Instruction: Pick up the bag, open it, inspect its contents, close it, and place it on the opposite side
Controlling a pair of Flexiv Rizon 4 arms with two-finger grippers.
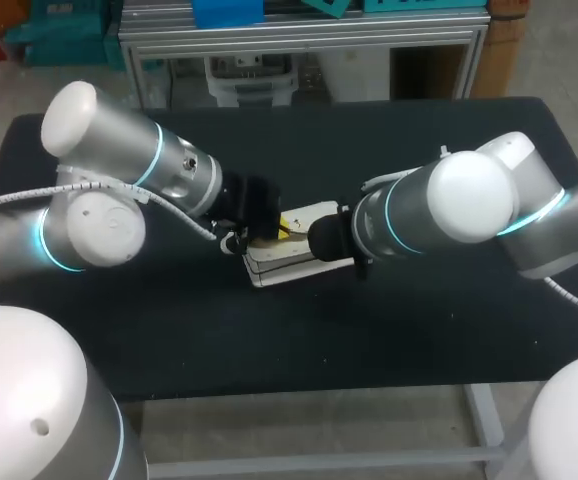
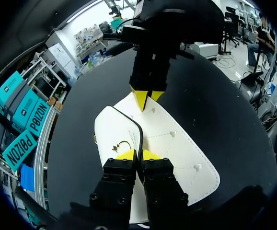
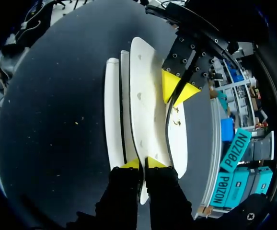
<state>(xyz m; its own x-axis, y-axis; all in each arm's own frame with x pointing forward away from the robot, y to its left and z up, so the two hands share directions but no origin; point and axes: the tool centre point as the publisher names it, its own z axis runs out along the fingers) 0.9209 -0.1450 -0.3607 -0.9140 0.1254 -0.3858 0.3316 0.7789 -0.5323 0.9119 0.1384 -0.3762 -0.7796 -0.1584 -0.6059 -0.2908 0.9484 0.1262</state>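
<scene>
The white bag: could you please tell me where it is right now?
In the head view the white bag lies near the middle of the black table, between the left gripper and the right gripper, both pinching it.

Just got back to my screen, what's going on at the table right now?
Both arms meet at the white bag, which lies flat in the middle of the dark table. The left gripper is pinched on one edge of the bag, and the right gripper is pinched on the opposite edge. The bag's layers look slightly parted, but nothing inside shows.
</scene>
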